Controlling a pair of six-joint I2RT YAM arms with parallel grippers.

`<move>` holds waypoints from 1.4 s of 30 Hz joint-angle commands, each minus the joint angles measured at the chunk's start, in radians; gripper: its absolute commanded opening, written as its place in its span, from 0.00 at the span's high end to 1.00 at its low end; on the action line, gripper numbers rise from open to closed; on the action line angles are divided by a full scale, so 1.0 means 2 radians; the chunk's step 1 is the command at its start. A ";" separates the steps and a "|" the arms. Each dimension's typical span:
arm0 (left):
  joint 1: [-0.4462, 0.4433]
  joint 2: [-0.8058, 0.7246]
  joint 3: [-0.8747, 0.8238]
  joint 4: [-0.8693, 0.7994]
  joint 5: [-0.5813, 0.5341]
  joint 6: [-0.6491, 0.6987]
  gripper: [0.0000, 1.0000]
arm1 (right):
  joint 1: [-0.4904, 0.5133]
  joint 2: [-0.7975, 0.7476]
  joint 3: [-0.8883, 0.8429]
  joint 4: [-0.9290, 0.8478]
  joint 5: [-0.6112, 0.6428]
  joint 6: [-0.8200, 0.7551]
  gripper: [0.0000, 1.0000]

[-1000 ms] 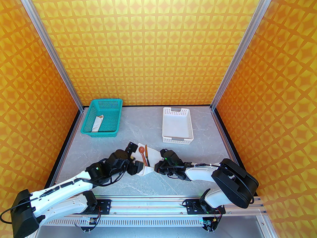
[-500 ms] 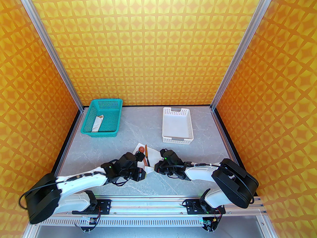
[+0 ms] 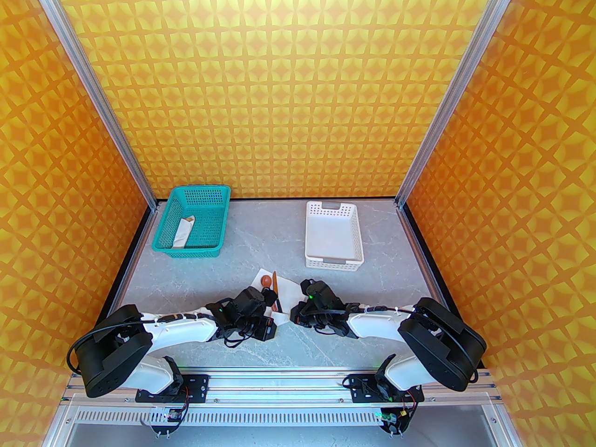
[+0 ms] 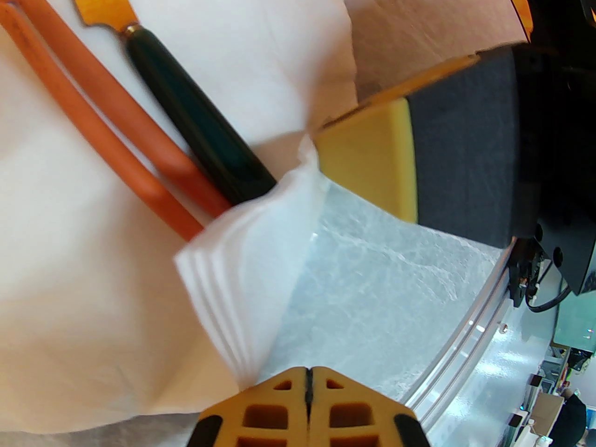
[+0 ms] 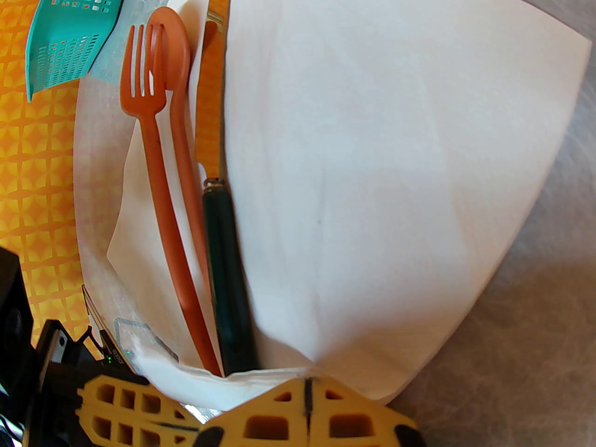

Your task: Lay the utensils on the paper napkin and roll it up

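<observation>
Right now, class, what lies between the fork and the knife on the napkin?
The spoon: in the right wrist view its handle runs between the fork and the knife.

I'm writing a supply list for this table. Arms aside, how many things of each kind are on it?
utensils: 3 (fork, spoon, knife)
napkin: 1
baskets: 2 (teal basket, white basket)
paper tube: 1, lying in the teal basket
Total: 7

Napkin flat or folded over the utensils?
Partly folded: a corner of the napkin covers the handle ends; fork tines and spoon bowl lie bare.
</observation>
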 commanded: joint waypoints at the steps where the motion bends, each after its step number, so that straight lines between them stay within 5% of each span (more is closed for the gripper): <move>1: 0.009 -0.002 0.004 0.006 -0.013 0.017 0.98 | 0.001 0.000 0.003 -0.039 0.017 -0.010 0.95; 32: 0.015 0.025 -0.022 0.005 -0.035 0.022 0.95 | 0.002 -0.010 0.013 -0.068 0.023 -0.025 0.95; 42: 0.015 0.033 -0.018 0.004 -0.035 0.022 0.95 | 0.002 -0.069 0.032 -0.113 0.032 -0.049 0.95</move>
